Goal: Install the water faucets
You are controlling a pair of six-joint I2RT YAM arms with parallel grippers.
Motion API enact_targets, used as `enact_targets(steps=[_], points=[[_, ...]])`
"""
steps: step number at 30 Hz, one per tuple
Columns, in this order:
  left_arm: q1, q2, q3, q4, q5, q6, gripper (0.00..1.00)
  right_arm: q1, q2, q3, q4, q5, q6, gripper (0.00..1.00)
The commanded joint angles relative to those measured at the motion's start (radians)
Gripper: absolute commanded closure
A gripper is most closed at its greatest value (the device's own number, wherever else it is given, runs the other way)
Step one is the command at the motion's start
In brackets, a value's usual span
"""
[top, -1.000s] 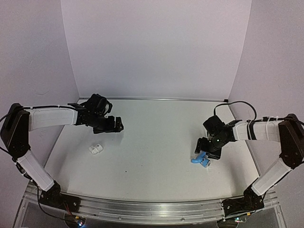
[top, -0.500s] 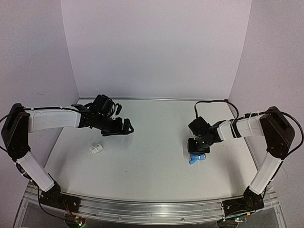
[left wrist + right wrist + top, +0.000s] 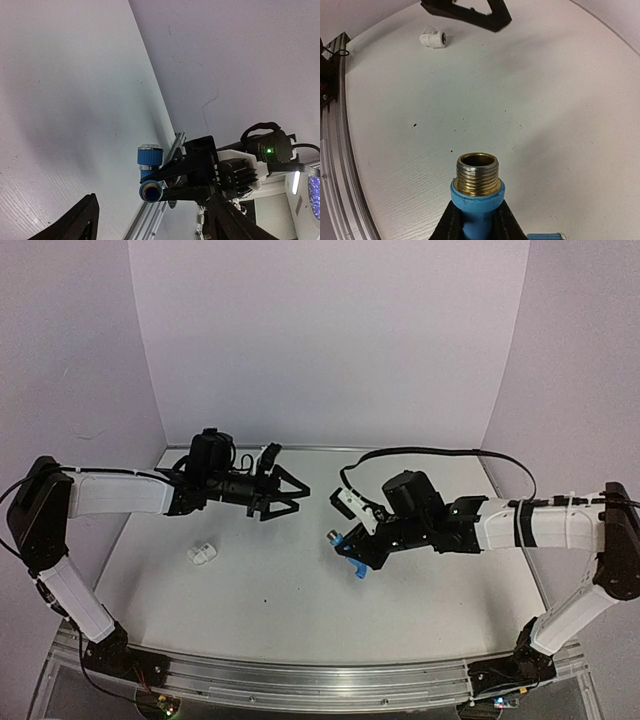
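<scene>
My right gripper (image 3: 347, 546) is shut on the light-blue water faucet (image 3: 355, 562) and holds it above the middle of the table. The faucet's brass threaded end (image 3: 477, 173) sticks out past the fingertips (image 3: 448, 224) and points left. The left gripper (image 3: 290, 495) is open and empty, a short way left of the faucet and facing it. In the left wrist view the faucet (image 3: 149, 161) hangs ahead between the spread fingers (image 3: 80, 220). The white fitting (image 3: 201, 554) lies on the table at the left, below the left arm, also visible from the right wrist (image 3: 433, 38).
White walls close in the table (image 3: 300, 620) on the left, back and right. An aluminium rail (image 3: 320, 678) runs along the near edge with both arm bases. A black cable (image 3: 440, 452) arcs above the right arm.
The right gripper has shut on the blue faucet, lifted it off the table at the right and carried it left to the centre. The left gripper has moved right, toward it.
</scene>
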Motion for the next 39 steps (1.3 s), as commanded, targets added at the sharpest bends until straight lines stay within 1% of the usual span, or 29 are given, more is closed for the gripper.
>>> enact_targets(steps=[1,4,7,12,13,14,21,22,24,25,26,29,30,34,39], points=[[-0.036,0.021,-0.006,0.203,0.15,-0.107,0.28,0.013,-0.008,0.036,0.085,-0.056,-0.072,1.0],[-0.06,0.031,-0.019,0.205,0.163,-0.105,0.35,0.018,-0.027,0.018,0.149,-0.025,-0.057,1.0],[-0.076,0.033,-0.036,0.205,0.161,-0.094,0.43,0.018,-0.037,0.014,0.164,-0.009,-0.054,1.0],[-0.119,0.077,-0.025,0.205,0.18,-0.087,0.45,0.02,-0.04,0.028,0.165,-0.009,-0.051,1.0],[-0.121,0.089,-0.024,0.205,0.176,-0.09,0.49,0.019,-0.042,0.029,0.166,0.0,-0.051,1.0],[-0.122,0.091,-0.023,0.205,0.172,-0.09,0.51,0.019,-0.043,0.029,0.166,0.0,-0.051,1.0],[-0.128,0.123,0.001,0.204,0.151,-0.095,0.5,0.03,-0.034,0.038,0.165,-0.012,-0.048,1.0],[-0.128,0.128,0.004,0.202,0.149,-0.097,0.47,0.033,-0.031,0.039,0.165,-0.013,-0.048,1.0],[-0.128,0.13,0.006,0.2,0.147,-0.095,0.46,0.034,-0.028,0.042,0.165,-0.011,-0.047,1.0],[-0.129,0.131,0.006,0.2,0.143,-0.094,0.48,0.035,-0.026,0.042,0.165,-0.01,-0.046,1.0],[-0.129,0.13,0.007,0.198,0.136,-0.095,0.55,0.037,-0.023,0.042,0.165,-0.011,-0.045,1.0],[-0.13,0.132,0.008,0.194,0.133,-0.091,0.62,0.04,-0.018,0.045,0.166,-0.006,-0.045,1.0],[-0.13,0.133,0.009,0.192,0.128,-0.091,0.67,0.041,-0.013,0.048,0.165,-0.004,-0.045,1.0],[-0.13,0.133,0.018,0.187,0.125,-0.086,0.69,0.045,0.0,0.055,0.165,0.015,-0.039,1.0],[-0.136,0.133,0.022,0.183,0.127,-0.078,0.67,0.047,0.015,0.061,0.165,0.039,-0.026,0.97]])
